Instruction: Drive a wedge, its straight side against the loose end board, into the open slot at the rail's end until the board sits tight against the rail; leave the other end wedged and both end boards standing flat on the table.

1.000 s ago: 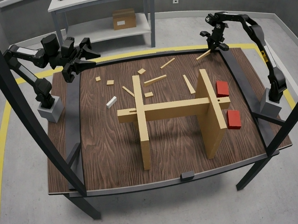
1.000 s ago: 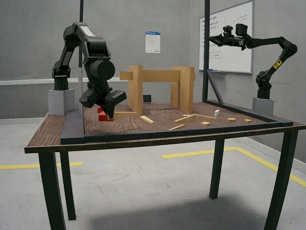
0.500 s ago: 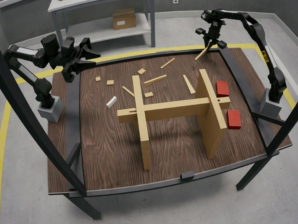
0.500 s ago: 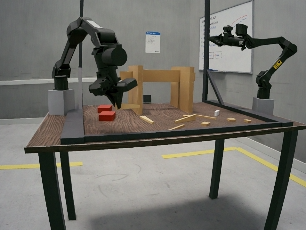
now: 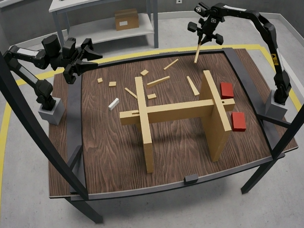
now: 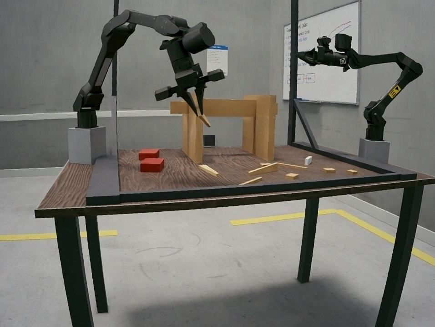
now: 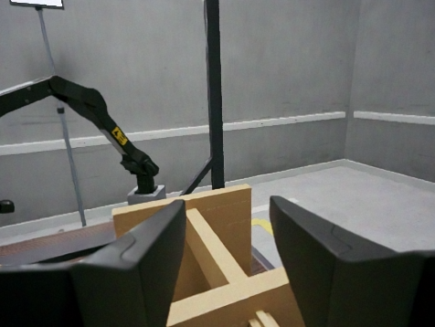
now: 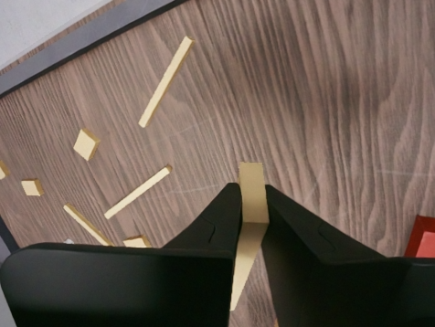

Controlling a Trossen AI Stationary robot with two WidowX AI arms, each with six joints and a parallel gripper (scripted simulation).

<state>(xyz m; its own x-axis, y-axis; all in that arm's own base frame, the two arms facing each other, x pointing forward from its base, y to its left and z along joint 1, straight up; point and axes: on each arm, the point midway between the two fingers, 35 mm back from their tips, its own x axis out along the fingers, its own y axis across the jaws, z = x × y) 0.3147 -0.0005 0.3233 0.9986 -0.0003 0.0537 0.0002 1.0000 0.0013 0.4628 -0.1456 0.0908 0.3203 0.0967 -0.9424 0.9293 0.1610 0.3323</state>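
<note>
The wooden rail [image 5: 176, 108] runs through two upright end boards, one on the left [image 5: 144, 122] and one on the right [image 5: 216, 112]. A wedge [image 5: 135, 112] sits in the rail's left end. The slot [image 5: 224, 100] at the right end is open. My right gripper [image 5: 205, 39] is shut on a wedge [image 5: 197, 52] and holds it in the air above the table's far side; the wedge shows between the fingers in the right wrist view [image 8: 251, 201]. My left gripper [image 5: 92, 60] is open and empty, high over the table's left edge, pointing at the frame [image 7: 219, 256].
Loose wedges [image 5: 192, 85] [image 5: 157, 81] [image 5: 130, 92] and a thin strip [image 5: 170, 64] lie behind the rail. Small wooden blocks [image 5: 112, 83] and a white block [image 5: 113, 103] lie on the left. Two red blocks [image 5: 226, 90] [image 5: 238, 121] lie beside the right end board.
</note>
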